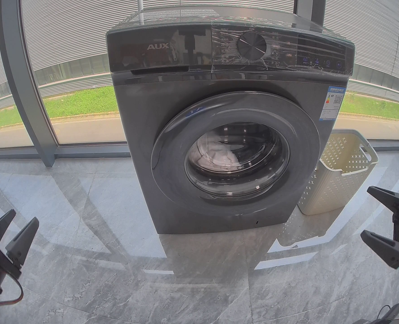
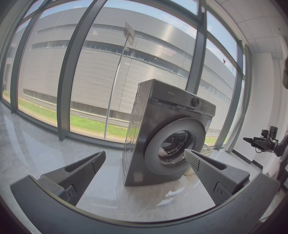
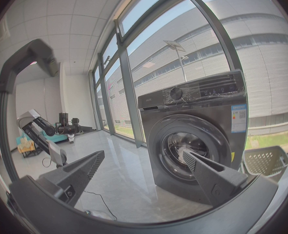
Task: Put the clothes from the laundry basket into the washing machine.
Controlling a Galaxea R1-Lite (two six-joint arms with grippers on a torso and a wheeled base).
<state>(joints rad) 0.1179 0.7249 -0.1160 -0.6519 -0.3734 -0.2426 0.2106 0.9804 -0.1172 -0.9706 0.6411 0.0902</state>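
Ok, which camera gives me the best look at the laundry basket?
Head view: the laundry basket stands nearly whole beside the washing machine, its open top facing the camera. Right wrist view shows its upper part; left wrist view just a sliver.

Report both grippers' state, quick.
Left gripper: open, holding nothing.
Right gripper: open, holding nothing.
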